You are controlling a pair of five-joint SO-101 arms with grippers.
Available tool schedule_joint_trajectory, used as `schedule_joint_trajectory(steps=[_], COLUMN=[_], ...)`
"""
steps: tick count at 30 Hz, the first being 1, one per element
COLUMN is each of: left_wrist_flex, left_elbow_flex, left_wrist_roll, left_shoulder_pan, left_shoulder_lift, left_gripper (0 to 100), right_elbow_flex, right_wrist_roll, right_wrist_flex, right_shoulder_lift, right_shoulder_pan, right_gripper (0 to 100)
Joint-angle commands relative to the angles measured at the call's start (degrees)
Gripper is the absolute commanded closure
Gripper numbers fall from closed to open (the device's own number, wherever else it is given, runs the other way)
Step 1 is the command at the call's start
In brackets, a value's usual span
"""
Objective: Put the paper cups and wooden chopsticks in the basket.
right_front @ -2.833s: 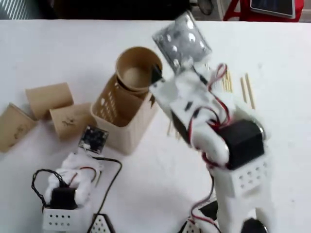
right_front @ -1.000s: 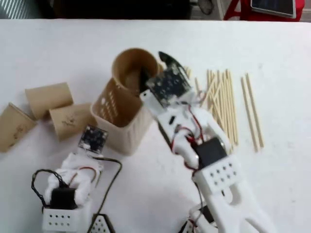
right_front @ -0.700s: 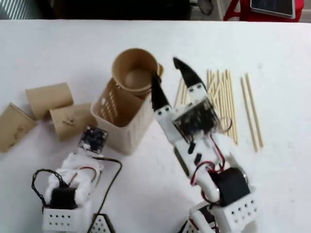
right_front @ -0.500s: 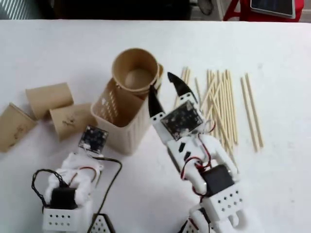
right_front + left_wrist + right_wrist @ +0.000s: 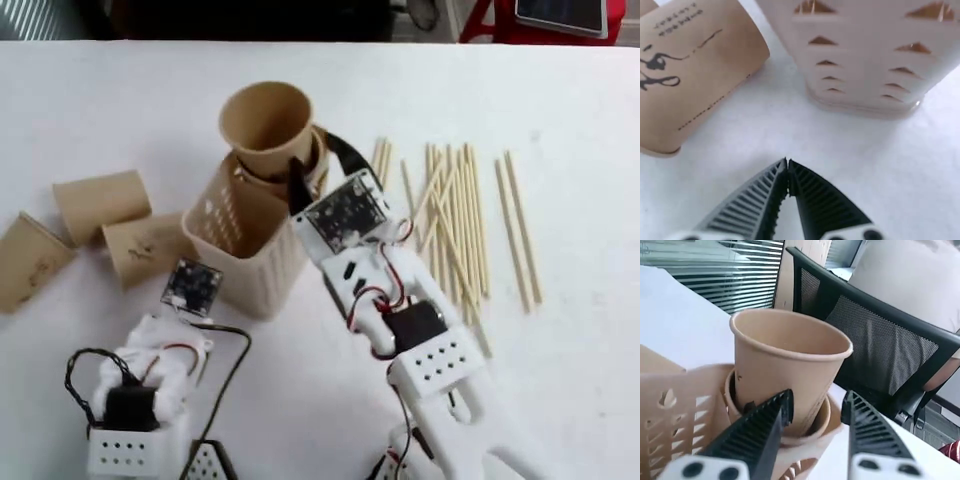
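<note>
The right gripper [image 5: 322, 168] has its jaws wide apart and empty, beside two nested paper cups [image 5: 266, 118] that stand in the white basket [image 5: 245, 265]. The left gripper [image 5: 788, 164] is closed on nothing (tips over the table [image 5: 560, 100]). Three loose cups [image 5: 100, 203] lie on their sides by the basket, and the wooden chopsticks [image 5: 455, 215] are spread on its other side.

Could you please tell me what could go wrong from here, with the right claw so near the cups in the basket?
1. The top cup stands high and loose-looking in the cup below, with the open right claw close beside it; a nudge might tip it out or topple the basket.
2. The right arm lies over the edge of the loose chopsticks; swinging away could scatter them.
</note>
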Motion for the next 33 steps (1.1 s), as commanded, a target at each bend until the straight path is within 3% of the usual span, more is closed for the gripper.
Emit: schedule_joint_trajectory(steps=[1, 9, 14, 19, 33], left_wrist_flex=[0.35, 0.35, 0.35, 0.35, 0.35], left_elbow_flex=[-0.09, -0.09, -0.09, -0.09, -0.09], left_wrist_roll=[-0.26, -0.26, -0.26, -0.26, -0.26], left_shoulder_pan=[0.57, 0.57, 0.57, 0.57, 0.57], left_shoulder_lift=[-0.40, -0.40, -0.40, -0.40, -0.40], left_gripper=[98, 98, 98, 98, 98], right_elbow_flex=[-3.69, -3.52, -4.57, -10.73, -33.32], right_wrist_roll=[0.09, 0.09, 0.00, 0.00, 0.00], right_wrist_flex=[-1.36, 12.88, 11.65, 5.49, 5.67], right_shoulder_lift=[-1.54, -19.47, -21.23, -13.05, 13.93], right_shoulder_pan=[0.48, 0.40, 0.13, -1.36, -1.36], right_gripper=[83.6, 83.6, 83.6, 83.6, 83.6])
